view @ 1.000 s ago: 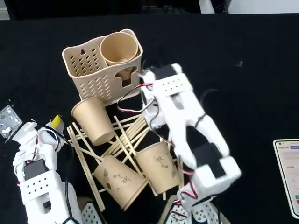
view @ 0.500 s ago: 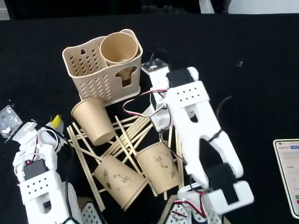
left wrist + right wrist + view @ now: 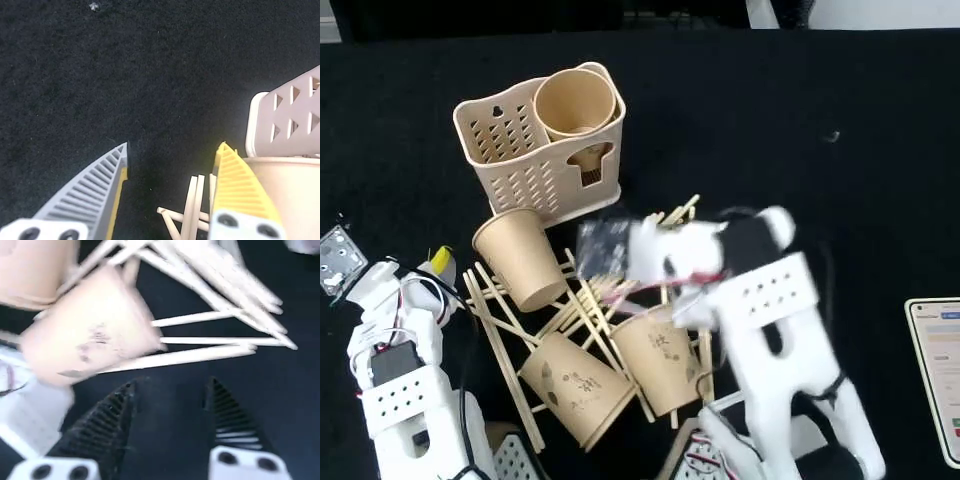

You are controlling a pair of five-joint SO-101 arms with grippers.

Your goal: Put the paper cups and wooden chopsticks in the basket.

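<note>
A: Right pincer point(image 3: 172, 385)?
B: Released, empty, over the black worktop point(image 3: 290, 405), just beside a lying paper cup point(image 3: 90, 335) and chopsticks point(image 3: 215, 341).
A: Left pincer point(image 3: 173, 147)?
B: Released too, empty, near chopstick ends.
A: Basket point(image 3: 535, 175)?
B: One upright cup point(image 3: 575, 100) inside. Other cups point(image 3: 520, 255) lie outside among the chopsticks.

A beige slotted basket point(image 3: 535, 165) stands upright with one paper cup point(image 3: 575, 100) inside. Three more cups point(image 3: 520, 257) lie on their sides just below it, amid scattered wooden chopsticks point(image 3: 570, 315).
</note>
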